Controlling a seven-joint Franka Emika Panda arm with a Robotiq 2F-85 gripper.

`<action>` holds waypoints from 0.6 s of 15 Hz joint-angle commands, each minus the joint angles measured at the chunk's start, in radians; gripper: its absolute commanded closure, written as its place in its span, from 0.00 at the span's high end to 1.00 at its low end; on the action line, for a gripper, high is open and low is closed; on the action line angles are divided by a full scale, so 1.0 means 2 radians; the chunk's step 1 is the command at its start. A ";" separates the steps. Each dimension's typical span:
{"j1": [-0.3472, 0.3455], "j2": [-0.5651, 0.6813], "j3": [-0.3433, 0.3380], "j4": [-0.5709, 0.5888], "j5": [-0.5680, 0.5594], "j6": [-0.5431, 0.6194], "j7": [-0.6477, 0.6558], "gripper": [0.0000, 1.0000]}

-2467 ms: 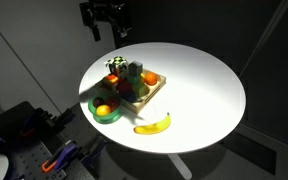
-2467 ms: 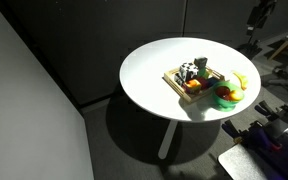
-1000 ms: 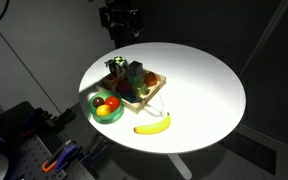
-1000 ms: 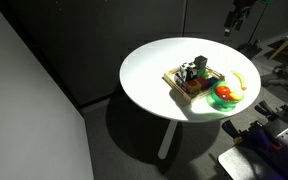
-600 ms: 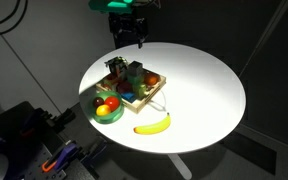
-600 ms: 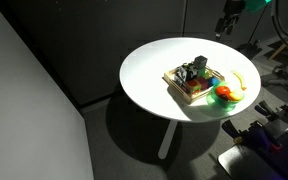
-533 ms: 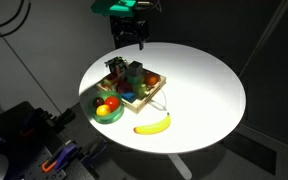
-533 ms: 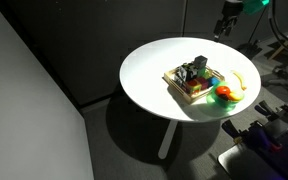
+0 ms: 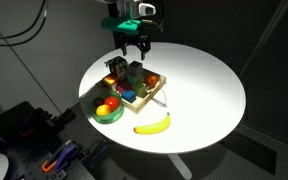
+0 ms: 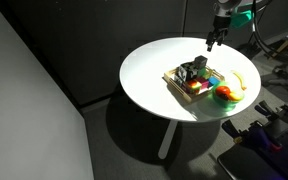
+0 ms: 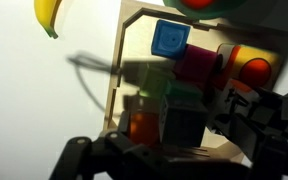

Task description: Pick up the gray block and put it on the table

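Observation:
The gray block (image 9: 134, 71) stands among coloured blocks in the small wooden tray (image 9: 156, 93) on the round white table (image 9: 199, 85). It also shows in the other exterior view (image 10: 197, 68) and dark, low in the middle of the wrist view (image 11: 184, 122). My gripper (image 9: 134, 46) hangs open and empty above the tray's far side, apart from the blocks. It also shows in the other exterior view (image 10: 212, 42). In the wrist view its fingers (image 11: 179, 140) frame the gray block from above.
A green bowl (image 9: 106, 109) with red and orange fruit stands beside the tray. A banana (image 9: 154, 125) lies on the table near the front edge and shows in the wrist view (image 11: 49, 18). A blue block (image 11: 169, 38) and a red block (image 11: 196, 65) sit in the tray.
My gripper has come from beyond the table's far edge, forward and down, to a place above the tray. It stays open. The blocks, bowl and banana have not moved.

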 commanded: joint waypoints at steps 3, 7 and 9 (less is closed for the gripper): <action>-0.008 0.042 0.017 0.037 0.007 -0.001 0.028 1.00; -0.009 0.062 0.020 0.050 0.007 -0.002 0.041 1.00; -0.009 0.073 0.022 0.057 0.008 -0.003 0.045 1.00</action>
